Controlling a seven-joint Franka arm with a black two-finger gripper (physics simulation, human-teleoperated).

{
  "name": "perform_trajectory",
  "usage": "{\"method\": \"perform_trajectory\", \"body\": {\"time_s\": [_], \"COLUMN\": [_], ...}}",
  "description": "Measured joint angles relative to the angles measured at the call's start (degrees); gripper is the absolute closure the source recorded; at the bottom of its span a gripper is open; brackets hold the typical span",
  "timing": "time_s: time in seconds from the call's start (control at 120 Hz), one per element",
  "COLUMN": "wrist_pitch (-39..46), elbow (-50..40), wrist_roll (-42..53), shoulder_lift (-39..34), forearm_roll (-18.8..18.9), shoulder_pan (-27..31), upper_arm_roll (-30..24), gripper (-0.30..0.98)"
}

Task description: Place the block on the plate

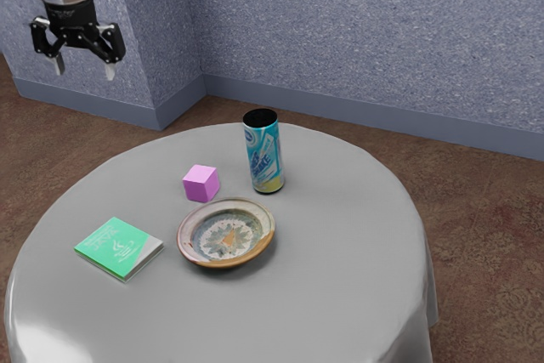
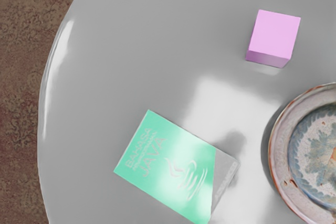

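Hanging high, the black gripper (image 1: 84,69) holds nothing, its fingers apart, presumably to leave room to straddle the pink block (image 1: 201,184), which sits on the round table (image 1: 340,295) near the patterned plate (image 1: 186,234).
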Motion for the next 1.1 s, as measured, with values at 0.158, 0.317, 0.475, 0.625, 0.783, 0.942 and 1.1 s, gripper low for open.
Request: {"method": "perform_trajectory", "body": {"time_s": [0.158,0.317,0.475,0.625,0.783,0.942,1.1], "wrist_pitch": [0.6,2.4,6.0,11.2,16.1,20.2,24.4], "elbow": [-0.5,-3.2,-4.2,-4.5,-4.5,-1.8,-1.0], "wrist_roll": [-0.3,-0.6,-0.8,-0.5,0.7,3.1,6.2], "shoulder_lift": [0.5,5.1,10.7,15.5,19.7,25.8,30.1], "forearm_roll": [0.0,-1.7,-4.0,-5.5,-7.8,-10.3,-12.1], "shoulder_pan": [0.3,0.8,0.7,1.1,2.1,2.4,2.8], "upper_arm_roll": [-0.1,-0.1,-0.1,0.0,0.0,0.0,-0.7], "gripper": [0.00,0.00,0.00,0.00,0.00,0.00,0.00]}}
